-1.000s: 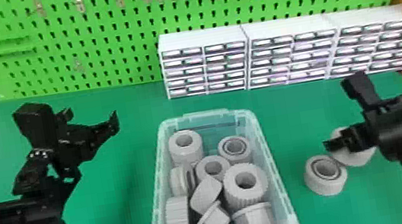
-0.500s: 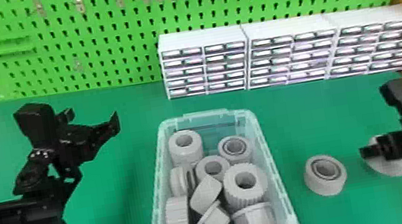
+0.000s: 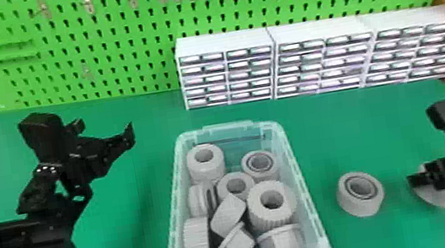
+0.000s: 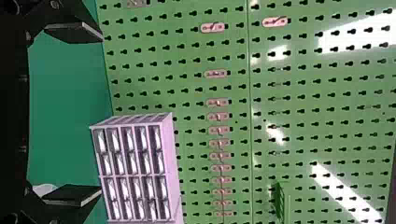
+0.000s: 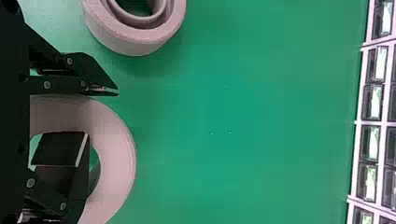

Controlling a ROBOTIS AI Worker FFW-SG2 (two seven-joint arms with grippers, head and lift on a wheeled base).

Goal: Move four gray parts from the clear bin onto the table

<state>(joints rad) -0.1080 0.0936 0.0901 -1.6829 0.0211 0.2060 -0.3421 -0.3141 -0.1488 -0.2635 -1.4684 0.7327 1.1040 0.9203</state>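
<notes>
Green pegboard [image 3: 119, 69] is filling my background, with white drawer units [image 3: 221, 42] sitting against it around 1 to 3 o'clock on the green table [image 3: 382, 117]. So, from my remote seat, the clear bin [image 3: 310, 205] is sitting at 6 o'clock, its near end running into the head view's bottom edge. Gray parts [image 3: 208, 173] are piling over each other in there, and the lower ones are hiding well enough that I'm not trusting any count. One loose gray part [image 3: 358, 207] is resting upright on the table at the bin's 3 o'clock, hole facing up.

My right gripper [image 3: 426, 178] is hanging out at 4 o'clock, pinching the wall of a gray ring [image 5: 116, 144]: one finger is sitting in the hole, the other outside. Honestly, the gripper is blocking a good chunk of that ring, so I'm not able to tell if it's touching the table. Over at 9 o'clock, my left gripper [image 3: 106, 128] is hovering with its fingers spread wide, holding nothing. Some pale sliver [image 4: 45, 188] is peeking out behind one finger in its wrist view; I'm not making out what it is.
</notes>
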